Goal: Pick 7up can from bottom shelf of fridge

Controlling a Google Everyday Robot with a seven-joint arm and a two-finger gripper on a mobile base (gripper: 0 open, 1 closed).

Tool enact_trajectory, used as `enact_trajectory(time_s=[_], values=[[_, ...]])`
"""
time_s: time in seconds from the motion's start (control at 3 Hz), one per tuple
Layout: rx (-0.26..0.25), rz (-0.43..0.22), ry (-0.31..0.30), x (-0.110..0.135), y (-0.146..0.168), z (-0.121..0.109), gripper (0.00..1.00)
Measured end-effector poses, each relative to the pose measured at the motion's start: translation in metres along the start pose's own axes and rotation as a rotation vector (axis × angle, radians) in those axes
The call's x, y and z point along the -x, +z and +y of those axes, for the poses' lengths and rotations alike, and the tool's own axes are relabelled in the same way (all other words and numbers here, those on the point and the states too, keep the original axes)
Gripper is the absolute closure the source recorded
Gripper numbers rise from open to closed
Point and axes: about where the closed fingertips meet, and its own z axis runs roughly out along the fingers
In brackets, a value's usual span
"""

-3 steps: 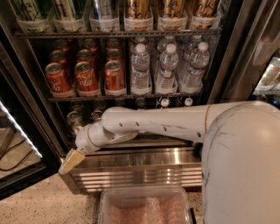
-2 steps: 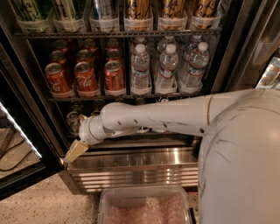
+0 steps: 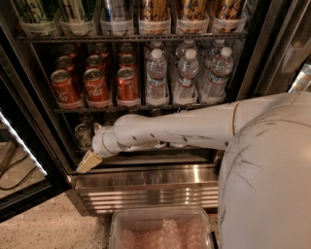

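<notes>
The fridge stands open in front of me, with its ribbed steel base at the bottom. On the bottom shelf several dim silver-topped cans stand at the left. The clearest 7up can is just left of my wrist, and another one stands behind it. My white arm reaches in from the right and hides most of the shelf. My gripper shows as a tan tip pointing down-left, at the shelf's front left corner, just below and in front of the can. It holds nothing that I can see.
Red Coca-Cola cans and water bottles fill the rack above. Tall cans line the top rack. The open glass door is at the left. A clear bin of pink bubble wrap sits below the fridge base.
The arm has swung up and to the right, and the gripper has risen from in front of the steel base to the bottom shelf's front edge.
</notes>
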Motion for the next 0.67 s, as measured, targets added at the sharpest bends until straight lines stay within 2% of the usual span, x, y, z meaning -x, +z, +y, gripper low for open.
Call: enact_trajectory(time_s=[0.33,0.67], values=[[0.0,0.0,0.0,0.0,0.0001,0.0002,0.0],[0.004,0.0,-0.008,0.0026,0.0075,0.003,0.01]])
